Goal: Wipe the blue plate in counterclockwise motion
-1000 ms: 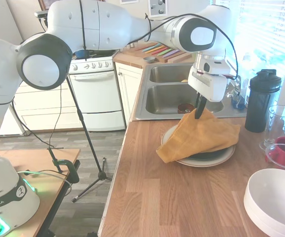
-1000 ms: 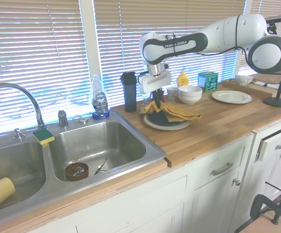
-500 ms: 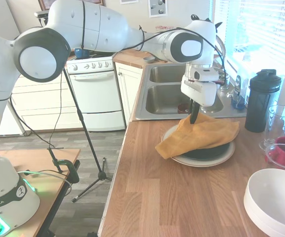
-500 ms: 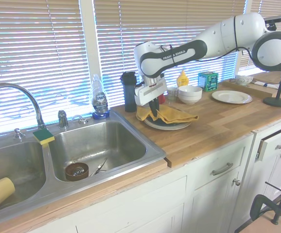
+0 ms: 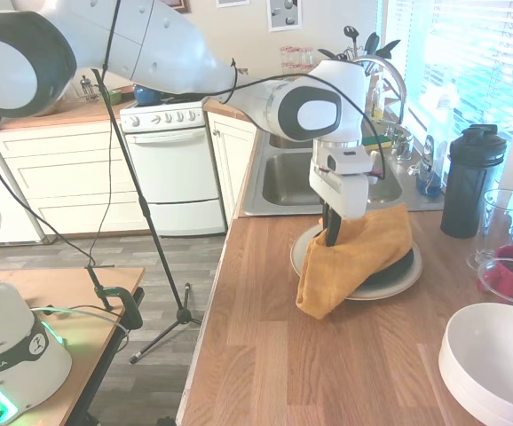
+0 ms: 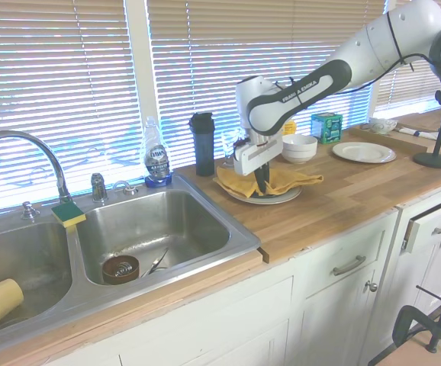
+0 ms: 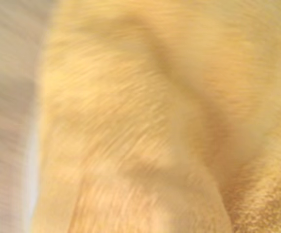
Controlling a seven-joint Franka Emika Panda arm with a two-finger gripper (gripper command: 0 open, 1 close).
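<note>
1. The wooden table (image 5: pixel 327 364) is stretching out along the window, and the steel sink (image 6: pixel 144 229) is sitting sunk into it just beside the action.
2. The white arm (image 5: pixel 177 44) is reaching in over the table edge and pointing its wrist straight down over the stacked plates.
3. The cream plate (image 5: pixel 303 251) is lying flat on the table near the sink, and the mustard cloth (image 5: pixel 363 244) is draping over most of it, with one corner spilling past the rim onto the wood.
4. The blue plate (image 5: pixel 397 269) is sitting on top of the cream plate, showing only as a dark sliver at the cloth's edge on the window side; the rest is hiding under the fabric.
5. The gripper (image 5: pixel 332 232) is pinching a fold of the cloth over the plates, its dark fingers closed on the fabric.
6. A white bowl (image 5: pixel 496 359) is waiting at the near corner, a black shaker bottle (image 5: pixel 472 182) is standing upright by the window, and a clear glass (image 5: pixel 505 217) is standing just beside it.
7. The wrist view is filling up with blurred yellow cloth (image 7: pixel 150 121).
</note>
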